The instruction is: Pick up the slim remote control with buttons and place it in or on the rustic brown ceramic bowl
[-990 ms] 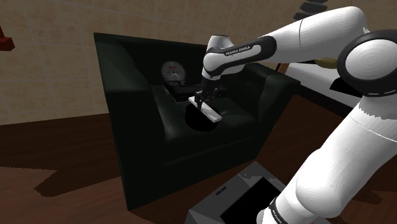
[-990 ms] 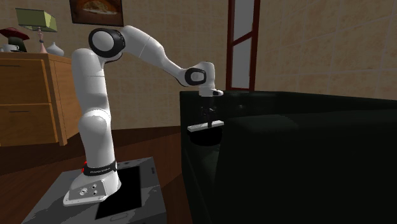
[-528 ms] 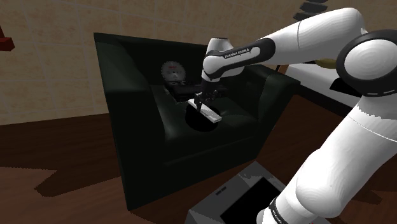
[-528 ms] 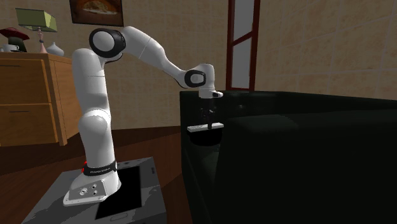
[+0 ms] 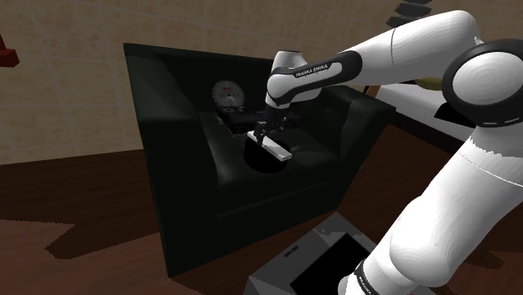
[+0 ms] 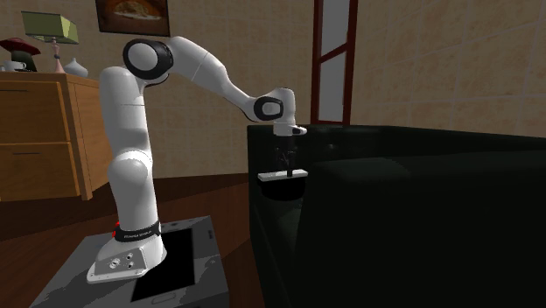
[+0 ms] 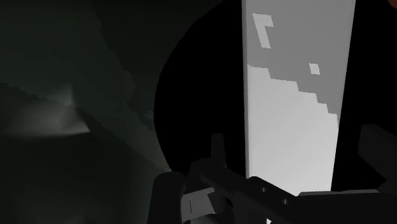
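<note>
The slim grey remote (image 5: 277, 152) lies flat across the rim of a dark round bowl (image 5: 263, 162) on the seat of a black sofa. In the second exterior view the remote (image 6: 284, 175) rests level on top of the bowl (image 6: 287, 189). My gripper (image 5: 262, 131) hangs straight above the remote's middle, open. In the wrist view the remote (image 7: 294, 102) runs between my fingertips (image 7: 217, 147) with a small gap on each side, and the bowl (image 7: 191, 95) is the black round shape beneath it.
The black sofa (image 5: 184, 168) has a tall back and arms around the seat. A round grey dial-like object (image 5: 226, 92) leans against its back cushion. My stand (image 5: 314, 260) is at the lower right. A wooden dresser (image 6: 44, 131) stands behind the arm.
The gripper sank slightly with the remote, then its fingers spread and let the remote go onto the bowl. The arm has hardly moved otherwise.
</note>
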Motion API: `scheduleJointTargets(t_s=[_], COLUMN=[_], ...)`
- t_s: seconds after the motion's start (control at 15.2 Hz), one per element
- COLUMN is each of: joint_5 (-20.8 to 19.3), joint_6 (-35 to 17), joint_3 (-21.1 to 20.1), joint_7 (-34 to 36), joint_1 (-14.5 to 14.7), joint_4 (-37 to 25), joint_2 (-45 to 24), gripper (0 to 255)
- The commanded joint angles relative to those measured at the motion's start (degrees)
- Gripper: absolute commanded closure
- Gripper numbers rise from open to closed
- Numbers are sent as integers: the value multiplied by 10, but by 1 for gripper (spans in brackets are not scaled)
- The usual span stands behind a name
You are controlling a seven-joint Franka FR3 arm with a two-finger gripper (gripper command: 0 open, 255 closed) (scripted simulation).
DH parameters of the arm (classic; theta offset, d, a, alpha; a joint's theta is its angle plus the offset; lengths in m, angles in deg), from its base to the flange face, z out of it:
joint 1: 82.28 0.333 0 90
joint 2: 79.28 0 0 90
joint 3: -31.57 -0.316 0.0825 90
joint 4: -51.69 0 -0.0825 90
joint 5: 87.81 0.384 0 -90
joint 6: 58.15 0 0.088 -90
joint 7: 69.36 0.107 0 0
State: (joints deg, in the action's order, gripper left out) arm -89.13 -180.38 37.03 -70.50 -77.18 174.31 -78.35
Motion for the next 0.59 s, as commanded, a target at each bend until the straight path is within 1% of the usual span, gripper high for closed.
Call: scheduleJointTargets(t_s=[0.0,0.2,0.53], joint_5=[-1,-2,-2], joint_6=[19,71,71], joint_3=[0,-1,-1], joint_7=[1,2,2], joint_1=[0,1,1], joint_4=[-11,-46,-46], joint_2=[8,25,25], gripper=[0,0,0])
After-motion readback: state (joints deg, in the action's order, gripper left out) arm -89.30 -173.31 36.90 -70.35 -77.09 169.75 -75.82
